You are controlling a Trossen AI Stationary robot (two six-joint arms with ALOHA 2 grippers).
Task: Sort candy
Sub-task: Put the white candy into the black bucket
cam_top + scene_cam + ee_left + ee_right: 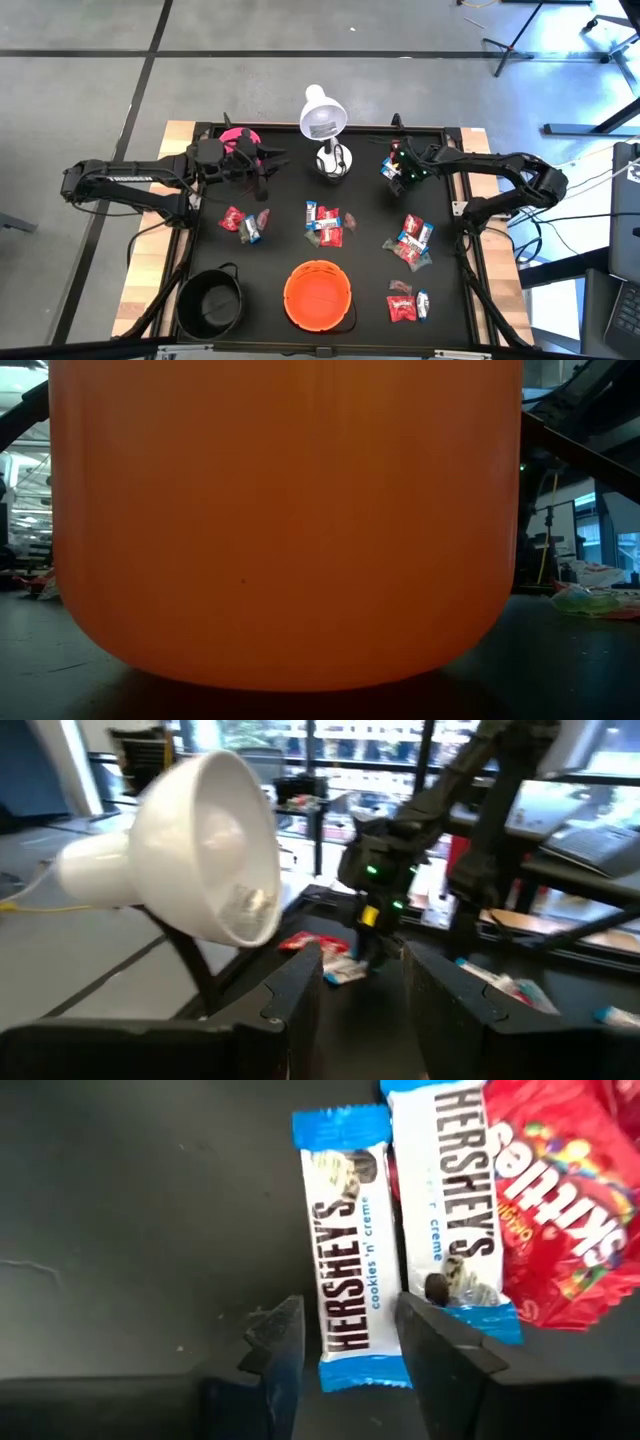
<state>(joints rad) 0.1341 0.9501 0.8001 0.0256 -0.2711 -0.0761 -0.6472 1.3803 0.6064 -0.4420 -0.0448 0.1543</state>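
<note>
1. Low view is almost fully blocked by the orange bowl (285,520) sitting right against the lens; only slivers of room show at both edges, plus a blurred wrapper at far right.
2. Right claw (345,1345) is at the back right of the bench (275,255), just beside the lamp base. Fingers apart, straddling a blue-and-white Hershey's bar (348,1245) that lies flat on the mat. No visible contact, nothing held.
3. Just beside it lie a second Hershey's bar (447,1190) and a red Skittles pack (560,1200); the bar overlaps the pack. The pack is cut off at the frame edge.
4. Left claw (362,985) is at the back left by the pink cup (238,137), most of which is hidden under the arm. Fingers apart, empty, pointing across at the white lamp (195,850) and the right arm.
5. The rest of the candy is in loose clusters on the mat: left of centre (245,223), centre (324,224), right (410,240), front right (407,303). Too small to read from above.
6. The orange bowl sits front centre and looks empty from above; the black pot (210,303) is front left.
7. The bench has a black mat with wood edges showing. The floor is grey concrete with dark lines; stands and desks sit at the right. In the left wrist view, the windows and clutter behind are blurred.
</note>
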